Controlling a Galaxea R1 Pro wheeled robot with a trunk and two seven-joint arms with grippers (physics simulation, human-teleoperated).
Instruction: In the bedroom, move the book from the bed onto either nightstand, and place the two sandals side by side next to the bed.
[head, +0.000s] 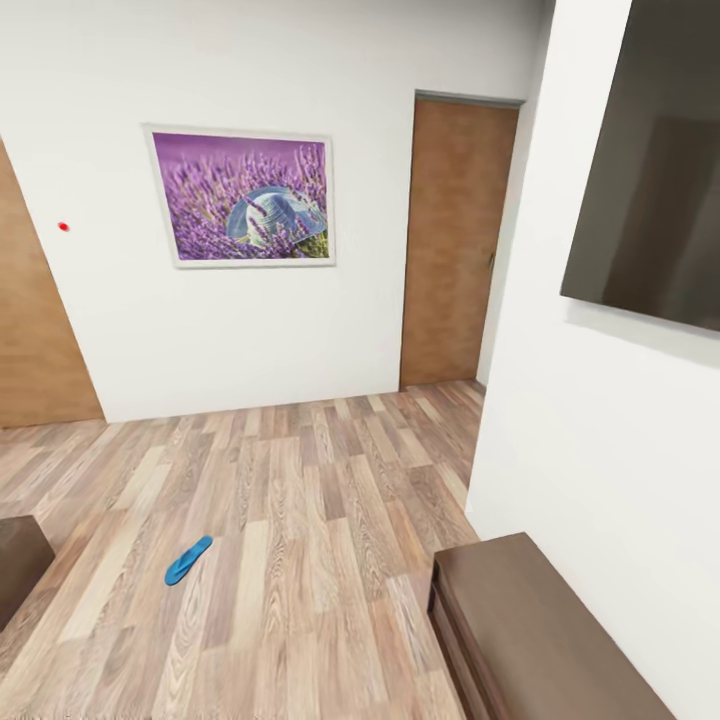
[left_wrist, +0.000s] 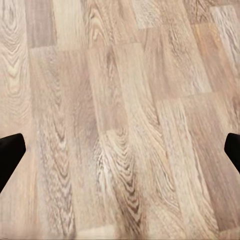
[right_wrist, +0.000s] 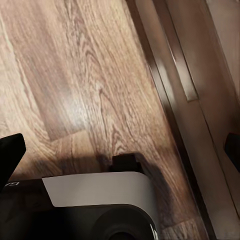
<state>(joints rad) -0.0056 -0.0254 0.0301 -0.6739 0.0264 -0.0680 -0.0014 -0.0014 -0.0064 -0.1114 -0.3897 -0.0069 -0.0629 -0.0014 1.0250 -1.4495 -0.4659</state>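
Bedroom: white walls, grey-brown wood-plank floor (head: 300, 500), two brown doors, one at the far right (head: 455, 245) and one at the left edge (head: 30, 330). Framed picture (head: 241, 196) of purple lavender with a blue hat hangs on the far wall between the doors.

Sandal (head: 188, 560): one bright blue flip-flop, lying flat on the floor, sole down, long axis running diagonally (toe or heel end cannot be told at this size). It sits in open floor toward the lower left of the head view, near a dark brown corner (head: 20, 565) at the left edge but apart from it.
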